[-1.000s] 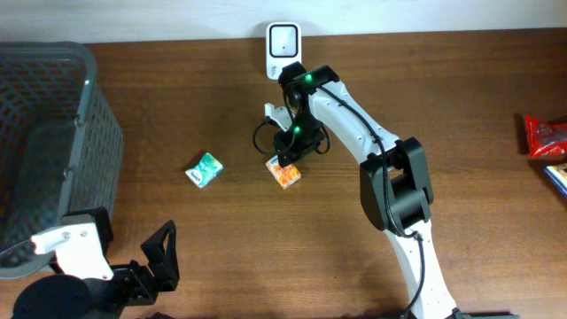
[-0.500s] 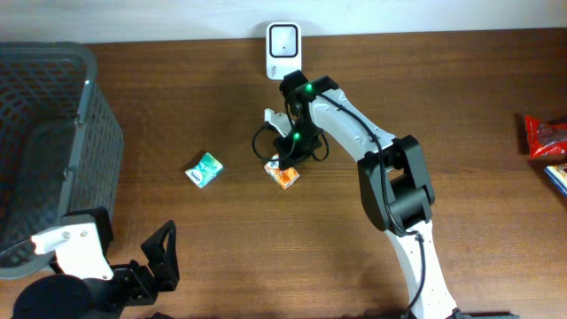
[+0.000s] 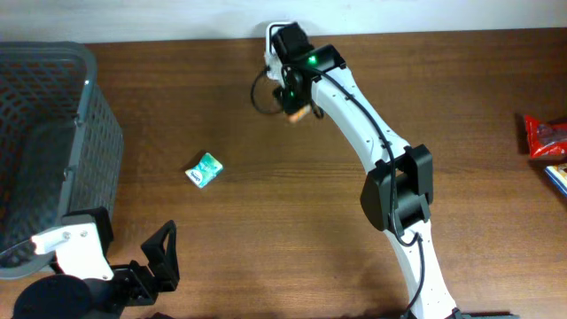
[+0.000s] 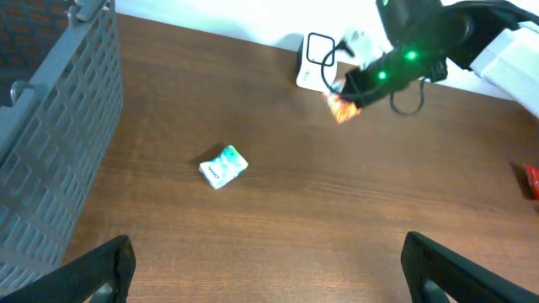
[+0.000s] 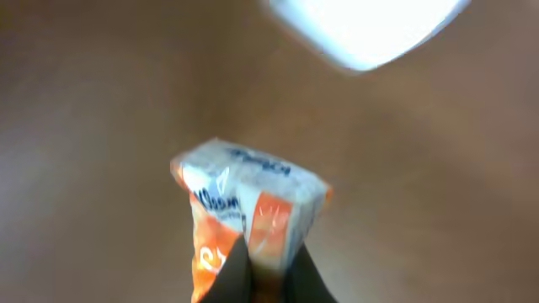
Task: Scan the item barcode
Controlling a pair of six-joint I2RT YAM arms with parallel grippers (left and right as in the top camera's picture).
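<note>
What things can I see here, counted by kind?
Packets: 3 (orange packet, green packet, red packet)
Scanner: 1
Basket: 1
Blue item at the edge, kind unclear: 1
Total: 6

The right arm (image 3: 354, 113) is slim white tubing broken up by chunky black joints (image 3: 397, 190). A thin black cable (image 3: 256, 94) hangs in a loop by its wrist, and small green lights (image 3: 312, 60) glow on the black wrist housing. The left arm (image 3: 75, 250) has a white shell over a round black base. Its end effector (image 4: 269, 265) carries two blunt, matte black fingers (image 4: 101, 269).
</note>
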